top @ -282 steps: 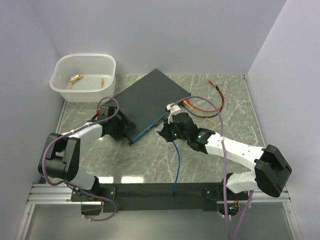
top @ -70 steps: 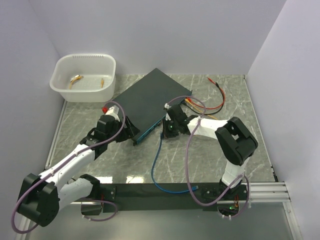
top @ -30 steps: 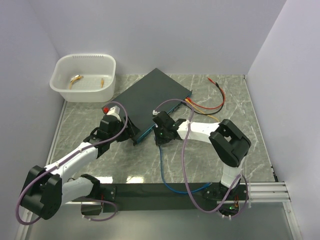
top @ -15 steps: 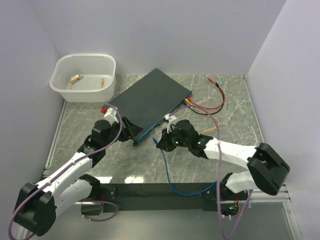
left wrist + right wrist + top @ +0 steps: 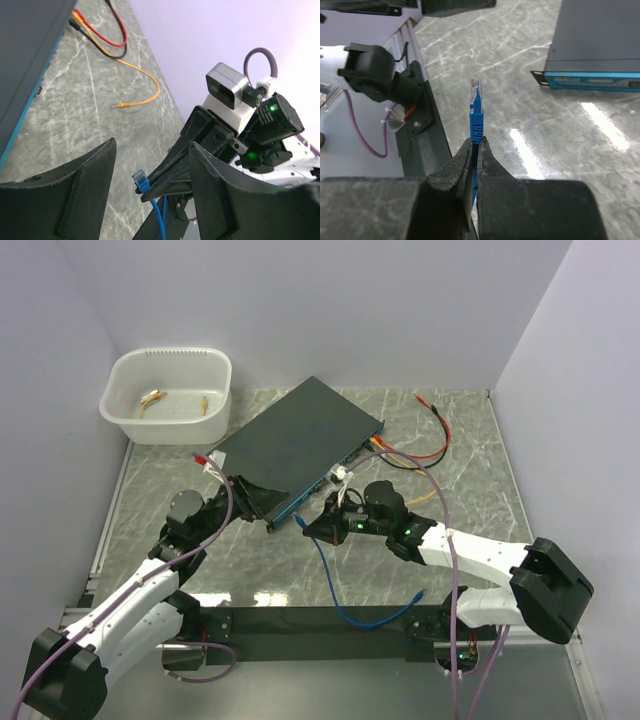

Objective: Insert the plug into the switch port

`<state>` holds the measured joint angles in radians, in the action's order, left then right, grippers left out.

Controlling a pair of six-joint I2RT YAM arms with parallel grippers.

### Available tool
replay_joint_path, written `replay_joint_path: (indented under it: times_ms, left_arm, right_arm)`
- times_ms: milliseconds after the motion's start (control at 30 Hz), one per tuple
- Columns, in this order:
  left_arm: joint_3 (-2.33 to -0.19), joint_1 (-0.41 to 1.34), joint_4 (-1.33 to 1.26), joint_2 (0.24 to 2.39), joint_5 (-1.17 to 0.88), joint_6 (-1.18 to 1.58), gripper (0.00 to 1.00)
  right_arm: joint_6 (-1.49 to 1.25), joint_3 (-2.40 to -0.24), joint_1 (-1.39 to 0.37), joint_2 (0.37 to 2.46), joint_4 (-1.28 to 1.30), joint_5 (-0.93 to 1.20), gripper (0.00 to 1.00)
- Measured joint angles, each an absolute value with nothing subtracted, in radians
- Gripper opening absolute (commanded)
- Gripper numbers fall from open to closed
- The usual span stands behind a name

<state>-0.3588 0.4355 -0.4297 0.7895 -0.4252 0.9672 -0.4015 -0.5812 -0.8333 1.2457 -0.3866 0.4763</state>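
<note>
The flat black box (image 5: 295, 440) lies at the table's middle, its narrow teal-blue face (image 5: 322, 480) turned to the near right. The face also shows in the right wrist view (image 5: 592, 80); its sockets are too small to tell apart. My right gripper (image 5: 312, 525) is shut on the blue plug (image 5: 476, 107) at its boot, the clip end sticking out in front, a short way off the teal face. The plug also shows in the left wrist view (image 5: 141, 180). My left gripper (image 5: 268, 502) is open and empty beside the box's near corner (image 5: 152, 145).
The blue cable (image 5: 335, 590) loops from the plug down to the front rail. Red and orange cables (image 5: 415, 452) lie right of the box, and a loose orange end (image 5: 131, 104) lies on the marble. A white tub (image 5: 168, 395) stands at the back left.
My right gripper has swung a little to the left with the plug, its wrist shifting right. My left arm has risen, still open.
</note>
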Motion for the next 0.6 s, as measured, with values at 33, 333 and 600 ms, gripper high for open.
replay_joint_path:
  times_ms: [33,333,600]
  left_arm:
    - [-0.359,0.435,-0.436,0.791,-0.432,0.968,0.64]
    - [-0.332,0.435,-0.520,0.838,-0.513,0.982,0.56]
    - [-0.321,0.449,-0.581,0.849,-0.573,0.989,0.54]
  right_arm:
    - [-0.402,-0.581,-0.833,1.246,-0.392,0.484,0.00]
    - [-0.438,-0.575,-0.812,1.246,-0.465,0.551,0.00]
    - [-0.527,-0.546,-0.761,1.281,-0.597,0.630,0.00]
